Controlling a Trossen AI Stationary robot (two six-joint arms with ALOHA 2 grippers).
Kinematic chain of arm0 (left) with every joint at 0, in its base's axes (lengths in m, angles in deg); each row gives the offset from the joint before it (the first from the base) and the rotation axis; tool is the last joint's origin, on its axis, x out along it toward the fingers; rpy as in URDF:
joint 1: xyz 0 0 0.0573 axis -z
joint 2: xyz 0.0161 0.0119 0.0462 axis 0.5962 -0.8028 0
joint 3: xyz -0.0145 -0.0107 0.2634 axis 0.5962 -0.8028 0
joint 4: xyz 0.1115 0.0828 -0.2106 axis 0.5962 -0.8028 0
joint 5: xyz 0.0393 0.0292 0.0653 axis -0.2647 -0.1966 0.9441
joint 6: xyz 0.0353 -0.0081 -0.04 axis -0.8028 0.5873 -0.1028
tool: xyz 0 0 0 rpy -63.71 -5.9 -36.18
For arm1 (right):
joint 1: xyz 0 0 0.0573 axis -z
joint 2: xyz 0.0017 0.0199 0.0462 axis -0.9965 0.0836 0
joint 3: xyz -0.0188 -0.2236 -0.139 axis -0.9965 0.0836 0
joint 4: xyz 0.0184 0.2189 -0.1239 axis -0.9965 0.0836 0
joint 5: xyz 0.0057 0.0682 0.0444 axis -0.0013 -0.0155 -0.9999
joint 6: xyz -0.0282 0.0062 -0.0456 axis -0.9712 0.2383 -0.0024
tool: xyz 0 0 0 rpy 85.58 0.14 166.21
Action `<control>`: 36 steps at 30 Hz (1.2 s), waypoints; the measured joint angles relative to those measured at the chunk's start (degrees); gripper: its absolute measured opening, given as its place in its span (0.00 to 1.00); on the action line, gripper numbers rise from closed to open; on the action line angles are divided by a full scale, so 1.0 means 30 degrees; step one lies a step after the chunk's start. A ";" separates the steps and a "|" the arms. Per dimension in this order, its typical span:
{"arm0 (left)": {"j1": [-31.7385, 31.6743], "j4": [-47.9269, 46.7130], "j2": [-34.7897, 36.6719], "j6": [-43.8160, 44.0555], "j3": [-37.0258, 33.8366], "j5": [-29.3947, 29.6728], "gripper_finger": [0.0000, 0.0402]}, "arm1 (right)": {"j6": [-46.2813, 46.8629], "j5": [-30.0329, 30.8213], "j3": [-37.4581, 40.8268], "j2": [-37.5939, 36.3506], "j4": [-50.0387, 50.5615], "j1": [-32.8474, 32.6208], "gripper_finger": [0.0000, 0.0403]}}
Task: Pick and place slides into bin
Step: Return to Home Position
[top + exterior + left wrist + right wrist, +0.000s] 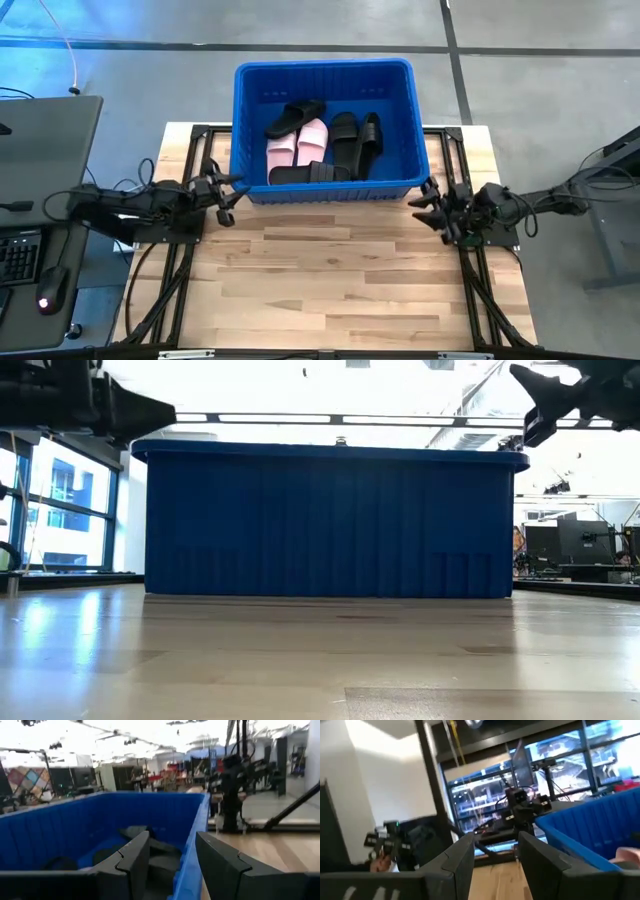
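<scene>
High view: bin stands at the far edge of the table; six slides lie inside, two pink slides among four black slides. Left gripper and right gripper flank its near corners, fingers spread, empty.
Low view: bin wall hides the slides.
Left wrist view: fingers apart; black slides on the bin floor.
Right wrist view: fingers apart; one pink slide just shows.
Handling: probably light, soft, bendable; pinch the strap or a sole edge.
</scene>
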State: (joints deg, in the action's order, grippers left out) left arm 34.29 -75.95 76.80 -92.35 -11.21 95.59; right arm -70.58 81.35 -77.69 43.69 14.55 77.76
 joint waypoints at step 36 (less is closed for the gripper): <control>0.1533 -0.0515 -0.1359 -0.1848 0.0015 0.1279 0.37 | -0.1003 -0.1275 -0.0044 0.0873 0.4515 -0.2440 0.36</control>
State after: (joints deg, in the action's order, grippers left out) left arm 38.89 -77.50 72.72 -97.90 -11.16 99.43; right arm -73.59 77.52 -77.82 46.31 28.10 70.44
